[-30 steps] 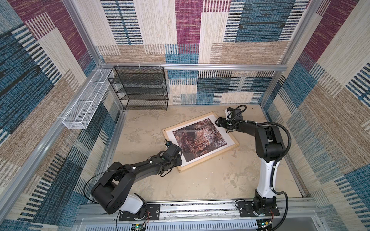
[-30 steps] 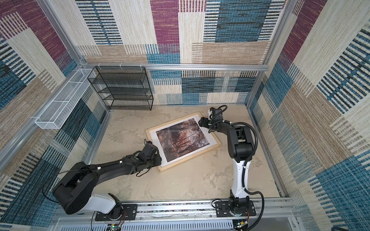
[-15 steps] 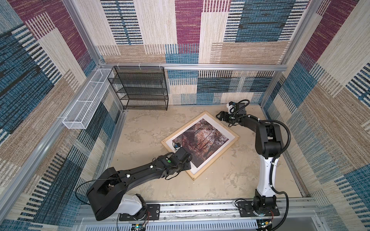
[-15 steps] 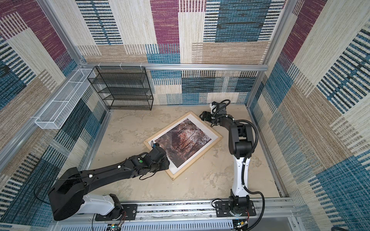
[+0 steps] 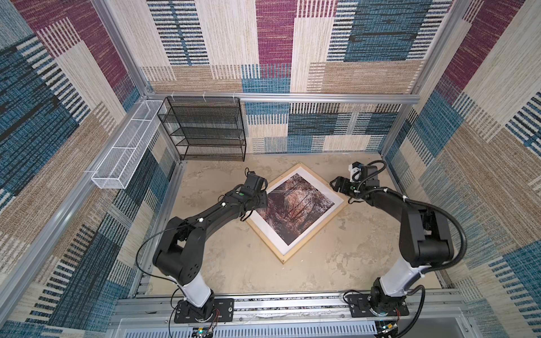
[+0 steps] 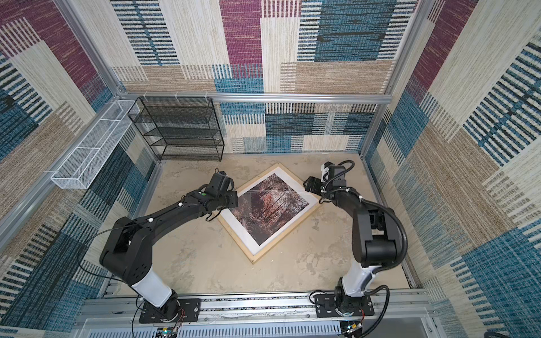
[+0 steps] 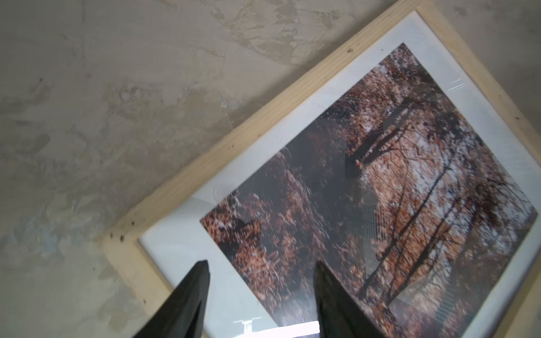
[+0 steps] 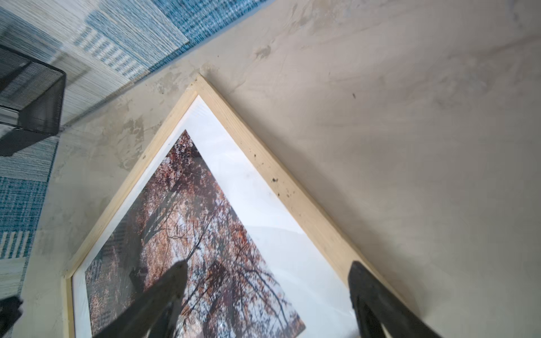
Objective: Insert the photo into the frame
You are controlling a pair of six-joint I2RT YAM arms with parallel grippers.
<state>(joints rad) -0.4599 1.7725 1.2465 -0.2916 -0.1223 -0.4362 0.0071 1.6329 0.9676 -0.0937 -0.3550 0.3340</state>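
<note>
The frame (image 5: pixel 314 232) (image 6: pixel 287 232) of pale wood lies flat on the table, turned like a diamond. The photo (image 5: pixel 295 212) (image 6: pixel 268 210) of reddish autumn trees sits inside it, bordered by a white mat (image 5: pixel 322 190). My left gripper (image 5: pixel 259 199) (image 6: pixel 231 199) hovers over the frame's left corner. In the left wrist view it (image 7: pixel 261 264) is open above mat and photo (image 7: pixel 380 190), beside the wood (image 7: pixel 234 140). My right gripper (image 5: pixel 336 185) (image 6: pixel 308 184) is open over the frame's far right edge. In its wrist view it (image 8: pixel 268 264) spans photo (image 8: pixel 190 219) and wood (image 8: pixel 292 199).
A black mesh shelf (image 5: pixel 205 128) stands at the back left against the wall. A white wire basket (image 5: pixel 126 146) hangs on the left wall rail. Patterned walls close in the table on three sides.
The frame has turned counter-clockwise into a diamond pose. My left gripper moved from the near-left edge up to the left corner and opened wider. The right gripper drew back slightly to the right.
</note>
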